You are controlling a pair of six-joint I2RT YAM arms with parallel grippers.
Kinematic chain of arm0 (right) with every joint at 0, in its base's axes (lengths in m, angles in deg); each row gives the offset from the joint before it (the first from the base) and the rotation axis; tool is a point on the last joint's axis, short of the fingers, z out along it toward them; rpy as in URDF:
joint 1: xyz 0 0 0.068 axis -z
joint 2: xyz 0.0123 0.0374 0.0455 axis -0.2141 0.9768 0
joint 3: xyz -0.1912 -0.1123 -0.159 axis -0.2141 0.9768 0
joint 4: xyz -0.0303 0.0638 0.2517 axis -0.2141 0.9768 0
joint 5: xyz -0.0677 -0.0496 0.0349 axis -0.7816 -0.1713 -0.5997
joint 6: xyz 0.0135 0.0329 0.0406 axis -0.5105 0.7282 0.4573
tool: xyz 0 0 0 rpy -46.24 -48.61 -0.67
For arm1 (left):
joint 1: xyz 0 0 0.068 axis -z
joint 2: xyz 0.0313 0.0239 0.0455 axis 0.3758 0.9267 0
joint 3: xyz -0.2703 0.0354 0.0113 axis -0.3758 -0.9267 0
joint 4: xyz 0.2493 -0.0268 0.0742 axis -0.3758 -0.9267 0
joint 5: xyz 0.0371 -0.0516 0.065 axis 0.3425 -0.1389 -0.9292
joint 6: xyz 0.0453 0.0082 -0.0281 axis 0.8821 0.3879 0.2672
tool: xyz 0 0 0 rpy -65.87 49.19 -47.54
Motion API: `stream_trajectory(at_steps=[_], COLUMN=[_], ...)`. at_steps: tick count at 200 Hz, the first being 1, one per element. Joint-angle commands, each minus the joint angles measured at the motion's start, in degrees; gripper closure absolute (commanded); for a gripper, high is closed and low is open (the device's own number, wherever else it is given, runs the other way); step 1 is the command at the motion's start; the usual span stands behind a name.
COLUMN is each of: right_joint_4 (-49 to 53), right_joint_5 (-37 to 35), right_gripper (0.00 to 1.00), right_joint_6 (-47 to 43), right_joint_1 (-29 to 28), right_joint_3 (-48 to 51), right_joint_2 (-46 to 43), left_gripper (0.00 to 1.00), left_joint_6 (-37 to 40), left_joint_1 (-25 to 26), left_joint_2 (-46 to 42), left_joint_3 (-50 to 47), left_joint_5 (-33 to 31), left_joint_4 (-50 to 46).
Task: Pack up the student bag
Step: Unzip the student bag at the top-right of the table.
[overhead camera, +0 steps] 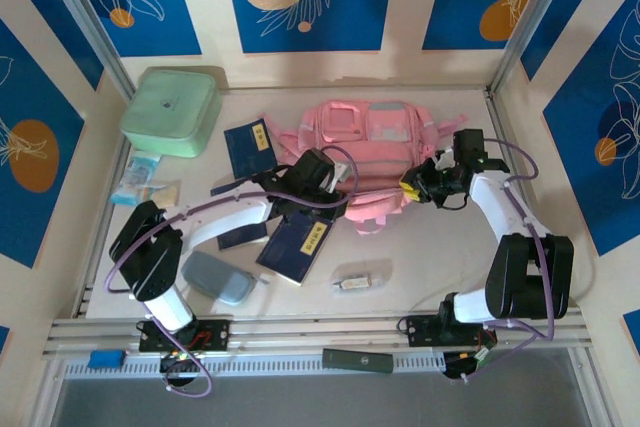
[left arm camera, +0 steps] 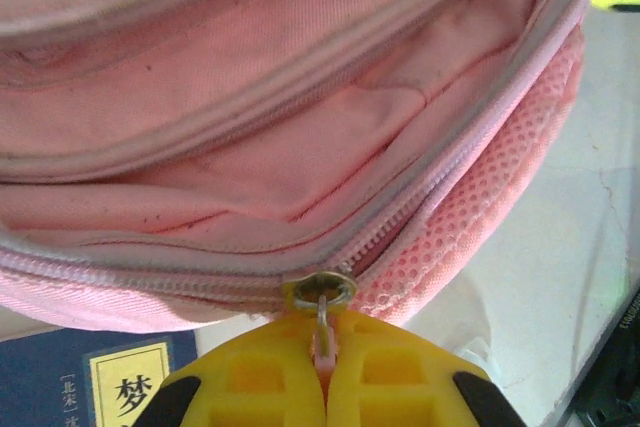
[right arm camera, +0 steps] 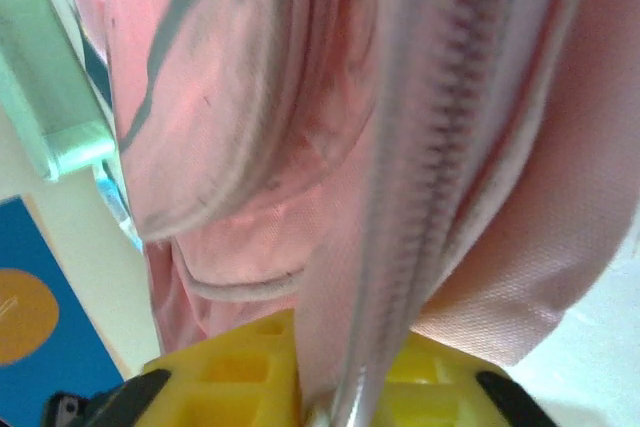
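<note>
at the far middle of the table [overhead camera: 430,257] lies the student bag [overhead camera: 375,142], flat, its zipped edge facing near. left gripper [left arm camera: 325,372]: fingers together on the zip pull [left arm camera: 322,312] at the bag's near left corner. right gripper [right arm camera: 345,397]: loosening on the zip seam [right arm camera: 440,137] at the near right side. judgement: the step in hand is opening the zip. the right should hold the seam taut while the left draws the pull along the track, in line and low, lest the tab slip out.
</note>
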Motion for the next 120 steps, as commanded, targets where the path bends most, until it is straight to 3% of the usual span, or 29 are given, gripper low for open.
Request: stream_trajectory(at_steps=[1, 20, 39, 94, 120], right_joint_4=[-2.6, -1.9, -1.7, -9.5, -13.8], right_joint_5=[-1.0, 1.7, 4.0, 3.3, 1.3], right_gripper=[0.54, 0.27, 0.13, 0.06, 0.05], right_joint_6=[0.8, 3.2, 6.2, 18.6, 21.9], right_joint_1=[0.1, 0.0, -1.6, -13.7, -15.6], right_joint_3=[-1.4, 1.0, 3.8, 8.2, 7.4], right_joint_2=[-2.3, -4.2, -6.4, -6.6, -2.7], left_gripper=[1.00, 1.00, 1.00, 1.00, 1.00], left_joint_6=[-2.3, -3.1, -3.1, -3.2, -3.9], left_joint_1=[-1.2, -1.0, -0.7, 0.1, 0.6], left_joint_2=[1.5, 2.7, 3.8, 4.7, 4.6], left_joint_3=[2.4, 3.3, 4.3, 6.1, 6.6], left_joint_5=[2.0, 2.9, 4.5, 4.1, 4.6], left_joint_4=[-1.5, 0.5, 1.7, 2.3, 3.4])
